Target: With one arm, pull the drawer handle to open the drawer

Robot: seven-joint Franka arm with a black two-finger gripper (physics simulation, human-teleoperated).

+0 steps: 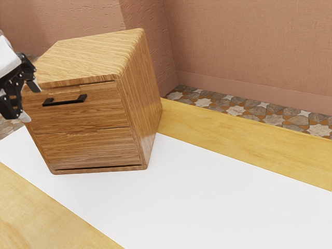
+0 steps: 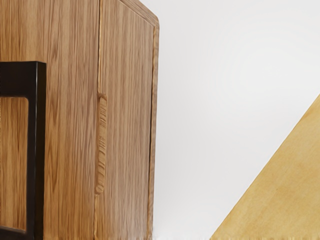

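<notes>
The end effector (image 1: pixel 18 96) sits at the exterior view's left edge, partly cut off, just beside the near edge of the top drawer (image 1: pixel 78 111). I cannot tell whether it is open or closed. The black handle (image 1: pixel 65 99) is apart from it, further toward the exterior view's right. In the wrist view the handle (image 2: pixel 36 150) is cut off at the frame. The drawer front looks flush with the cabinet (image 1: pixel 140 98), so its inside is hidden. The cabinet stands on the white table (image 1: pixel 207 197).
</notes>
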